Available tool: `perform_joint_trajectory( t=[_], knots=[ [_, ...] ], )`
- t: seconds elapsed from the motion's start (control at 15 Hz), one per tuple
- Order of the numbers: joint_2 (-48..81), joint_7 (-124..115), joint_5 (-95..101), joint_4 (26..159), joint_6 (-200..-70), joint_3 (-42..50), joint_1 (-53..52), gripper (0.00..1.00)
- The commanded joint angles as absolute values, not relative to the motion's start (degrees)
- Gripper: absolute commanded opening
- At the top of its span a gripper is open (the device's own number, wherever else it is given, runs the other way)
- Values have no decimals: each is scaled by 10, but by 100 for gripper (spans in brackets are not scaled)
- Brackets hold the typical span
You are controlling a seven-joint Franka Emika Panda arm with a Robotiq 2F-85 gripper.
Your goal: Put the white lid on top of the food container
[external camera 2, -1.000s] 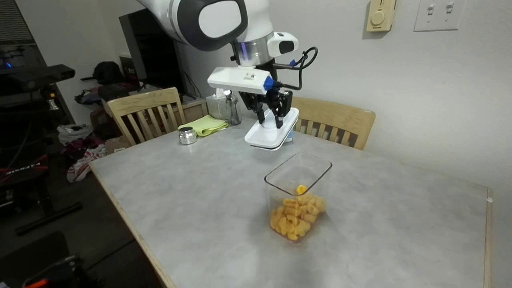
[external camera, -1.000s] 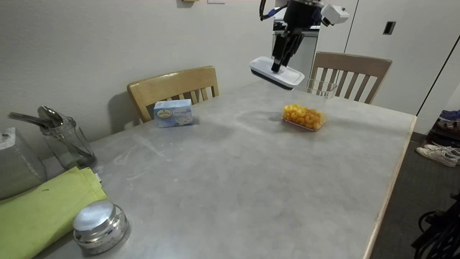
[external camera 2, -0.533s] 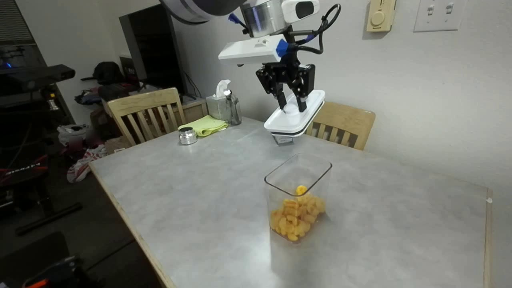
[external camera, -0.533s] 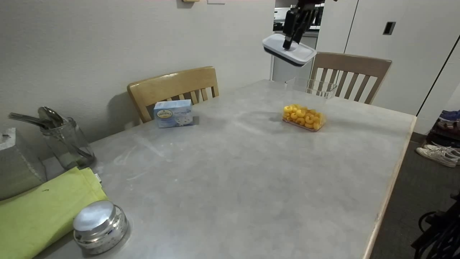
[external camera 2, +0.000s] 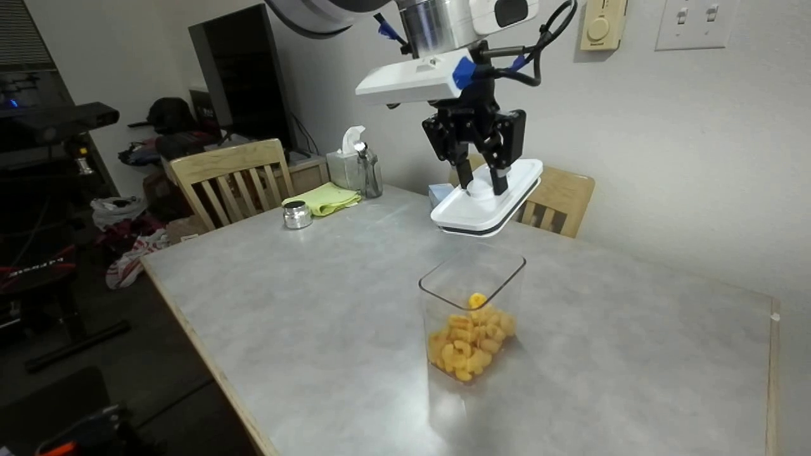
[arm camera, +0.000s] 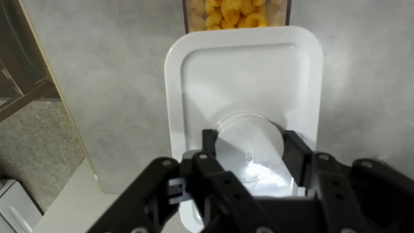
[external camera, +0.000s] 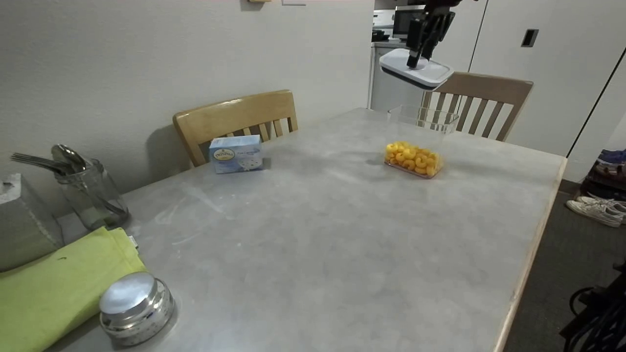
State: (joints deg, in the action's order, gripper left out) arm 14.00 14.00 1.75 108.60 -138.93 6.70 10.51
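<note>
White plastic lid [external camera 2: 474,213]: we find it aloft, apart from the upright see-through tub [external camera 2: 440,310] of yellow-orange food pieces [external camera 2: 470,343] on the grey table [external camera 2: 304,304], its sides roughly parallel to the tub's, presumably so that the two will mate. We record the gripper [arm camera: 249,139] as narrowed to the lid's round knob [arm camera: 249,152] and clasping it, likely because a central hold leaves the underside free to seat; we judge the lid must come squarely over the tub.

white rounded housing [external camera 2: 488,16], silvery collar [external camera 2: 437,26], looped black cable [external camera 2: 538,66], blue patch [external camera 2: 464,71], black gripper [external camera 2: 483,187]
</note>
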Motion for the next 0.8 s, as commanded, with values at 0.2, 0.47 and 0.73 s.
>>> perform_joint_trajectory(
  t=[0.2,0.47,0.73],
  knots=[
    [140,186,-37,1120,-1393,59,127,29],
    [153,252,-117,1142,-1413,47,142,29],
    [169,291,-152,1143,-1413,41,153,29]
  ],
)
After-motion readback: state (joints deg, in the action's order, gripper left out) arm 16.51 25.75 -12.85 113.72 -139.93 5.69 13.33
